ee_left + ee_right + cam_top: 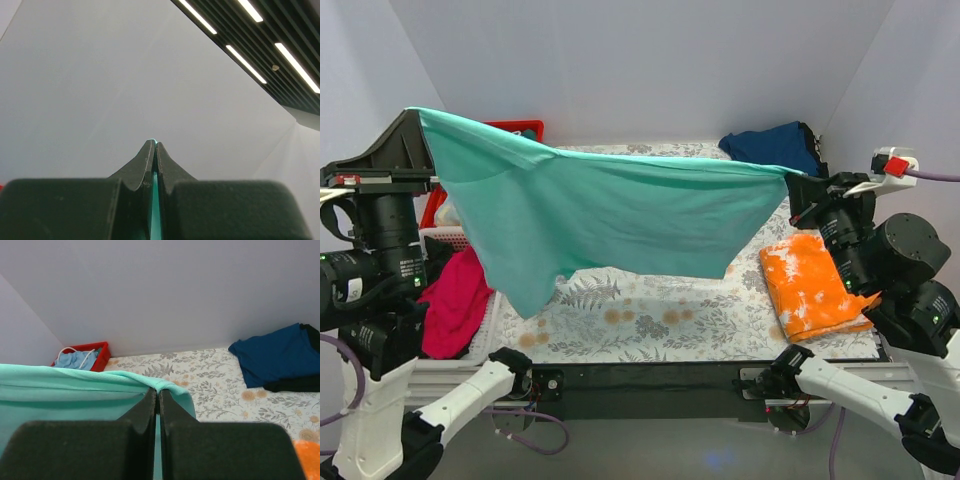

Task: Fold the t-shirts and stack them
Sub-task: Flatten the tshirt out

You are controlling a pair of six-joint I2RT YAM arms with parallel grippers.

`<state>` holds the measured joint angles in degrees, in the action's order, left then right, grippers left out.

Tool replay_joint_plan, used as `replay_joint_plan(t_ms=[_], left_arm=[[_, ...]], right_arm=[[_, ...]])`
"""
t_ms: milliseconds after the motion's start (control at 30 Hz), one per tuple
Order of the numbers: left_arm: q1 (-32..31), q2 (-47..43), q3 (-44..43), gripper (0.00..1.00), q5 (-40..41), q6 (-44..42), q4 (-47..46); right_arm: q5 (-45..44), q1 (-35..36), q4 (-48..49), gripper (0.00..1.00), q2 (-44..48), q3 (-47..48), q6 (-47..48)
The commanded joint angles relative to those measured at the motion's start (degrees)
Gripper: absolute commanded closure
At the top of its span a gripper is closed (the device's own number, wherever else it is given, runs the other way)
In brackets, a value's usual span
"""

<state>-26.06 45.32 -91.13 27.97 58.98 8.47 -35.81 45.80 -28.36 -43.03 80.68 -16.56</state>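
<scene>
Above the table [650, 320], jaws of left gripper [418, 113] and right gripper [796, 180] each clamped tight on an edge of the teal t-shirt [610, 215]. Shirt stretched in air between them. Orange-and-white t-shirt [810, 285] lies folded on table, right side.

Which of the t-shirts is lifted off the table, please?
The teal-green t-shirt, stretched in the air between the left gripper and the right gripper; the navy t-shirt, the orange-and-white t-shirt and the magenta t-shirt all lie down below.
</scene>
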Motion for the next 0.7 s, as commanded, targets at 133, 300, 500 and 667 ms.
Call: replay_joint_plan(t_ms=[133,300,500,667], left_arm=[[-0.13,11.62,5.35,1.0,4.73,-4.13,-12.76],[0.14,22.6,3.43,1.0,7.71,-6.15,-20.5],[3.38,41.23,-14.05,1.0,6.58,-5.54,-17.01],[6.81,54.51,-35.81,1.0,4.56,-5.63,-11.38]], right_arm=[[-6.37,-0.01,9.89,0.99,-9.7,4.3,11.45],[-5.16,-4.56,16.31,0.99,-17.87,6.58,16.38],[17.07,-25.92,16.67,0.99,-29.29,15.1,11.37],[26.65,-34.62,16.14,0.99,-37.64,25.3,11.02]])
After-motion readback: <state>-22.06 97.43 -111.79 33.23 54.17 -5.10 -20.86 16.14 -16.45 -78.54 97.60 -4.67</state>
